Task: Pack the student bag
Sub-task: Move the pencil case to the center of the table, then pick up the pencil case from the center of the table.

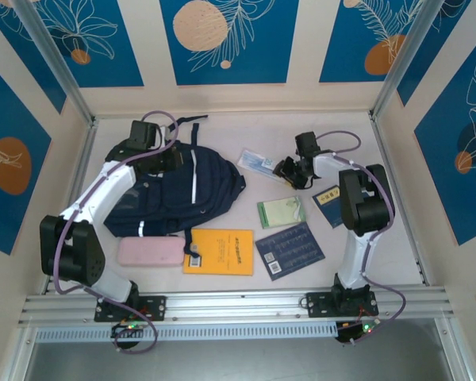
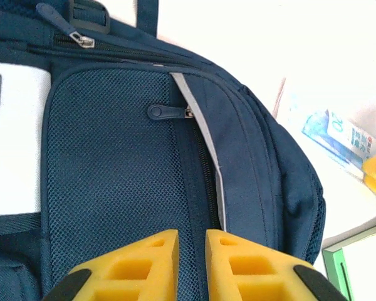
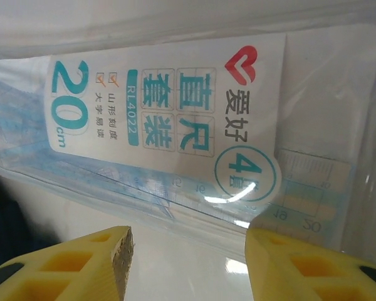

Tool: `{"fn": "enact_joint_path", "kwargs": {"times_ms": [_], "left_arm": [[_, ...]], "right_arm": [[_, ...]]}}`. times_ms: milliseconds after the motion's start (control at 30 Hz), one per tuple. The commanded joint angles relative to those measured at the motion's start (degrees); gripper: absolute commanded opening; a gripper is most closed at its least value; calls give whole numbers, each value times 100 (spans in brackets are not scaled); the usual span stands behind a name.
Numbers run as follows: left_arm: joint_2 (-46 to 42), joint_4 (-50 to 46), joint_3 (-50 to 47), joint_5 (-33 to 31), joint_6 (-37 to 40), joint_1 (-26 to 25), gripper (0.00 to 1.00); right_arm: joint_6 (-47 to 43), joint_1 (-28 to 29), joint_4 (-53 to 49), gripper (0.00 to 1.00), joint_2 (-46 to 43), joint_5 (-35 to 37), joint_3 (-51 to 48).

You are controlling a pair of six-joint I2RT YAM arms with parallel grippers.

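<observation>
Student bag [image 1: 178, 194] lay far left, your left gripper [image 2: 191, 239] over its mesh pocket [image 2: 113, 182], jaws slightly apart and empty. Your right gripper [image 3: 188, 248] gaped over the ruler packet [image 3: 163, 119].

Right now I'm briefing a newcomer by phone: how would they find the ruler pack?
Find the big navy bag on the table's left half. Just right of its far end lies the ruler pack. Unlike the books nearer the arms, it is a slim clear sleeve with a white-and-teal label.

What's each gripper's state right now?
Left gripper: slightly open, empty, over the student bag.
Right gripper: open, empty, over the ruler packet.
</observation>
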Motion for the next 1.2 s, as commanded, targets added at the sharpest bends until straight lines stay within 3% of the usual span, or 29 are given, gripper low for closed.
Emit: {"fn": "enact_joint_path", "kwargs": {"times_ms": [0,267,467,667,867,1167], "left_arm": [[-47,-227,370,-198,276,-354,24],[963,-552,1595,-397,448,-1559,32],[2489,-277,2852,-46,125,-2284,31],[3851,691,3580,568,-791,-2389,32],[4730,793,4245,473,-1100,-2383,32],[5386,625,4654,302,-1540,-2235,32]], "right_arm": [[-129,78,-434,48,-389,-255,-447],[-412,-163,-512,44,-1520,-337,-491],[-663,-670,-697,60,-846,-441,176],[-570,-1008,-600,71,-327,-440,362],[-641,-1093,-629,74,-121,-311,261],[-653,-1109,-559,74,257,-749,251]]}}
